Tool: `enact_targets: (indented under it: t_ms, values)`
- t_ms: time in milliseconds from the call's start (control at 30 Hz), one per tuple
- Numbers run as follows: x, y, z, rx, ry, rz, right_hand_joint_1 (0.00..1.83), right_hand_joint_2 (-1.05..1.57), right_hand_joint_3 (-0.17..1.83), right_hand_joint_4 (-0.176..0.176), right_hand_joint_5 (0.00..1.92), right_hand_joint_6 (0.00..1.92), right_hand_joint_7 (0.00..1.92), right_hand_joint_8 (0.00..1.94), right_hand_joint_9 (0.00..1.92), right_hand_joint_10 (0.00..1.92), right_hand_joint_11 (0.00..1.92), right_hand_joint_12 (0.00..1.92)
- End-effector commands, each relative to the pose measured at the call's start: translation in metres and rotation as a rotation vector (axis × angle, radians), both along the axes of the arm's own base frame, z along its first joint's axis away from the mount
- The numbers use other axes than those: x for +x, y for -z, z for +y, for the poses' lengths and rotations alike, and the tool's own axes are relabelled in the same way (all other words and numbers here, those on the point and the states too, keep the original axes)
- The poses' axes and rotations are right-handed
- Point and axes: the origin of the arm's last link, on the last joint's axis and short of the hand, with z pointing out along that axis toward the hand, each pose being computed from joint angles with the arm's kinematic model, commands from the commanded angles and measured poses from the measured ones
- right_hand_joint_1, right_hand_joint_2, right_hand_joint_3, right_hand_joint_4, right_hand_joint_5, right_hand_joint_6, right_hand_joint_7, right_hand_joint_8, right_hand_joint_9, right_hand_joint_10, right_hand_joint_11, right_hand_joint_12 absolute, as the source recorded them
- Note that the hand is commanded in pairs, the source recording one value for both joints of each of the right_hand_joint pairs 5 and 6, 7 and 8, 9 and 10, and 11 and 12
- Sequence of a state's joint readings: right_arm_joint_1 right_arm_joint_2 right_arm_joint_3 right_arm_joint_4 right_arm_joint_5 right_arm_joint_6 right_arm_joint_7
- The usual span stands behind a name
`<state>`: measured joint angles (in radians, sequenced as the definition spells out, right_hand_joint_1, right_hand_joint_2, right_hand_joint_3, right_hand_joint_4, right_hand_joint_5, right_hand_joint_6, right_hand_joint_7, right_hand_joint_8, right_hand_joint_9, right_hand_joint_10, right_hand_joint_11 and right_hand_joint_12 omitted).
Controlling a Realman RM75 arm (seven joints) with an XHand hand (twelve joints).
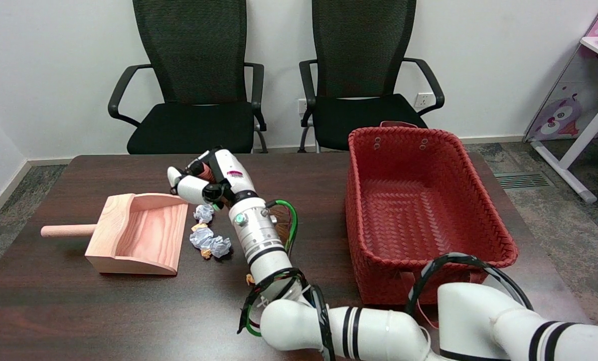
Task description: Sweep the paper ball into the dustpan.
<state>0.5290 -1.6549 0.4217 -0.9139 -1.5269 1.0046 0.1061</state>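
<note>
Altogether, the dark table (53,311) carries one wooden dustpan (138,235), one red woven basket (419,210) and what look like six crumpled paper balls, three grey and three smaller tan ones; behind it stand two black mesh chairs (193,80), side by side against the wall. One arm is at work, the right one, reaching in from about four o'clock and running up across the table to the right hand (206,180) near the middle.

That hand has its fingers curled around a brown wooden handle (207,171), which shows between them; a tuft of brown bristles (279,228) peeps out behind the forearm, at about four o'clock from the hand, so it appears to be a small brush, though most of it is hidden.

Nearest the hand is the upper paper ball (203,212), lying just below the fingers at six o'clock from them, almost touching. The two other grey paper balls (209,242) sit close together further down, also at six o'clock from the hand and just left of the forearm. All three lie on the table just off the dustpan's open mouth, at three o'clock from it, none inside. The dustpan's round handle points to nine o'clock. The basket stands well apart, at three o'clock from the hand.
</note>
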Motion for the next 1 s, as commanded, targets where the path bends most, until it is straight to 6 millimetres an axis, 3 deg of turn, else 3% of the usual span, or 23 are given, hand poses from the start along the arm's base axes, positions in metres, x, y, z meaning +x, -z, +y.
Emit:
enact_targets:
  t_ms: [33, 533, 833, 1000]
  values:
    - [0.021, -0.001, -0.025, 0.042, -0.062, -0.221, 0.98, 1.55, 1.83, 0.176, 1.92, 1.92, 1.92, 1.92, 1.92, 1.92, 1.92, 1.92]
    - [0.004, -0.017, -0.038, 0.143, 0.008, -0.774, 0.95, 1.31, 1.83, 0.176, 1.92, 1.92, 1.92, 1.92, 1.92, 1.92, 1.92, 1.92]
    - [0.008, -0.023, -0.041, 0.15, -0.01, -0.882, 0.96, 1.32, 1.83, 0.176, 1.92, 1.92, 1.92, 1.92, 1.92, 1.92, 1.92, 1.92]
    - [0.018, -0.032, -0.046, 0.162, -0.06, -0.858, 0.93, 1.32, 1.81, 0.176, 1.92, 1.92, 1.92, 1.92, 1.92, 1.92, 1.92, 1.92]
